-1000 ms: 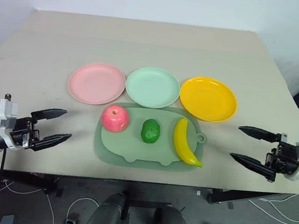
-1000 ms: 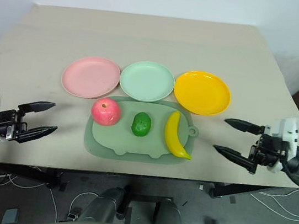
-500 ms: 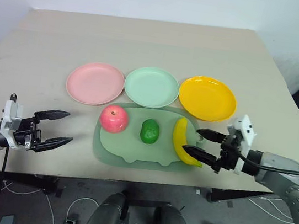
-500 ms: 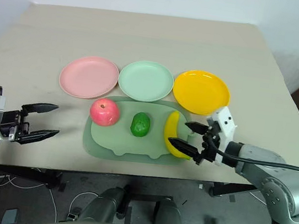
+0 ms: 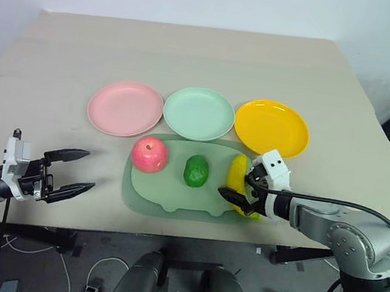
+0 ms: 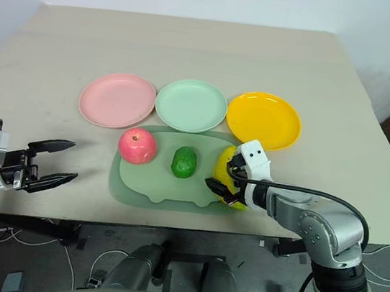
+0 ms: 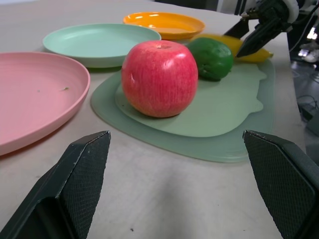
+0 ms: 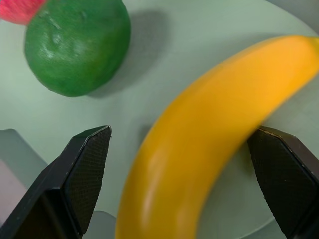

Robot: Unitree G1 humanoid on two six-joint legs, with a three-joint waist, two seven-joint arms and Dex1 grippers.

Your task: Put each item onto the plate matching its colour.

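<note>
Nearest, left gripper (image 5: 79, 171) over bare desk (image 5: 61, 62), jaws wide, holding nothing. Right gripper (image 5: 239, 186) astride banana (image 5: 237, 175) on sage mat (image 5: 173, 199), jaws wide. Alongside: green fruit (image 5: 196, 171), apple (image 5: 150, 155). Beyond: pink plate (image 5: 125, 108), mint plate (image 5: 199, 113), yellow plate (image 5: 271, 128).

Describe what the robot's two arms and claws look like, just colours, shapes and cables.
Each arm is silver-grey metal with rounded joints. Each ends in a white wrist block carrying a claw, the left claw and the right claw, of two black, tapering, pointed fingers with cross-hatched inner pads. A black cable loops along each forearm.
</note>
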